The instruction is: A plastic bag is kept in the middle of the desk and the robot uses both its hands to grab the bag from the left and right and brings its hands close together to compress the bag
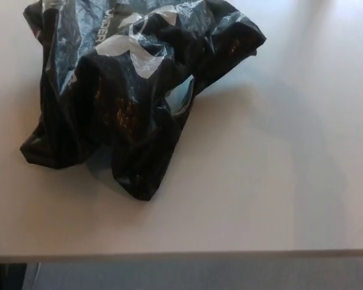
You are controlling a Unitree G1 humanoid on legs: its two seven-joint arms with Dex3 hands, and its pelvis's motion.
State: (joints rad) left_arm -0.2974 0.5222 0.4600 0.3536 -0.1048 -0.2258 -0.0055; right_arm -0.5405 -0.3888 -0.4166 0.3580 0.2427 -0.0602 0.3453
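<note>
Here a crumpled, glossy black plastic bag (pixel 127 103) – white-printed – lies on the smooth pale desk (pixel 278 181); no hands visible.

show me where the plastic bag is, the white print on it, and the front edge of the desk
plastic bag (pixel 118 109), head view, on its crumpled black middle.
white print (pixel 130 51), head view, on the pale marking near the bag's top.
desk (pixel 229 252), head view, on its front edge.
</note>
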